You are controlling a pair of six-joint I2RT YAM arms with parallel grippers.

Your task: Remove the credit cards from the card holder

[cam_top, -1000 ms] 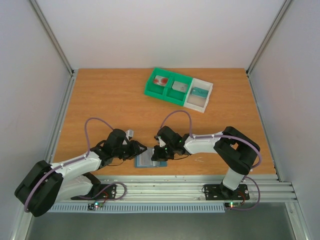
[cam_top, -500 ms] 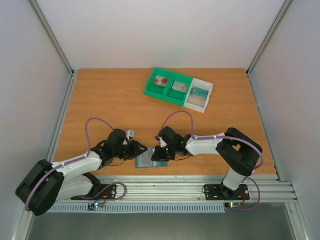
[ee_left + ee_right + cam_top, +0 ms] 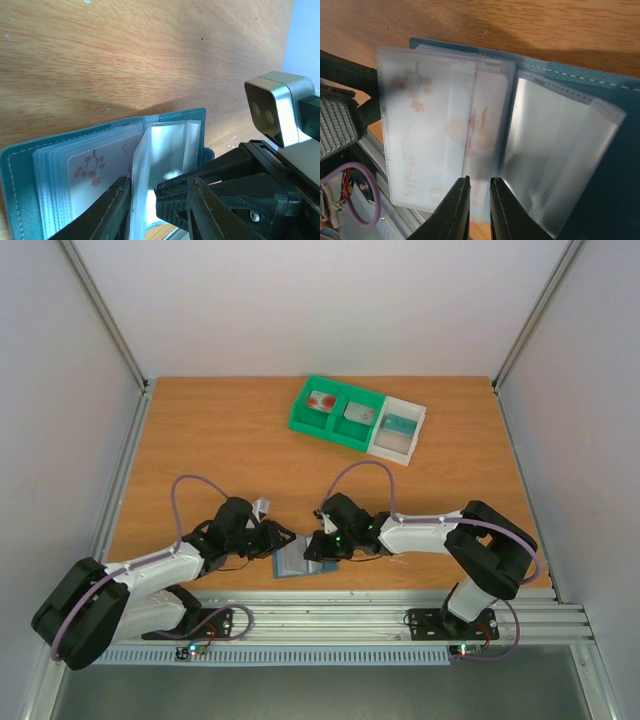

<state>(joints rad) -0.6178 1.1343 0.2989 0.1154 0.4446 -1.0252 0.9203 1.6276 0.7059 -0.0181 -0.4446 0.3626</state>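
- Cover of card holder (image 3: 20,170): teal-blue, smooth, pale stitching along the rim, rounded corners; spread open flat on wood-grain table (image 3: 200,440), right under both claw tips.
- Inside: stack of thin clear sleeves (image 3: 55,165), glossy, soft rounded edges; one upright leaf (image 3: 140,170) standing on edge near the spine.
- Left claw (image 3: 159,185): black, angular fingers spread apart, straddling the upright leaf; contact with it not discernible.
- Right claw (image 3: 480,181): black tapered fingers almost pressed together, at the lower edge of a frosted sleeve leaf (image 3: 485,160); tip to tip with left claw, just beside it.
- Through that frosted leaf, up-left of right claw: pale blossom card (image 3: 415,150), pink branch print, "VIP CARD" lettering; blurred by the plastic.
- Credit cards far ahead of both claws, well apart from them: white card with red marks (image 3: 321,401) and grey card (image 3: 359,412) in green compartments (image 3: 322,432), teal card (image 3: 400,424) in white compartment (image 3: 392,452); all thin, flat, rectangular.
- Edges: holder just beside the near table edge, ribbed metal rail (image 3: 380,615) immediately behind the claws.
- Room: long stretch of wood grain ahead of the claws up to the tray; plain white walls (image 3: 50,390) well out to either side.
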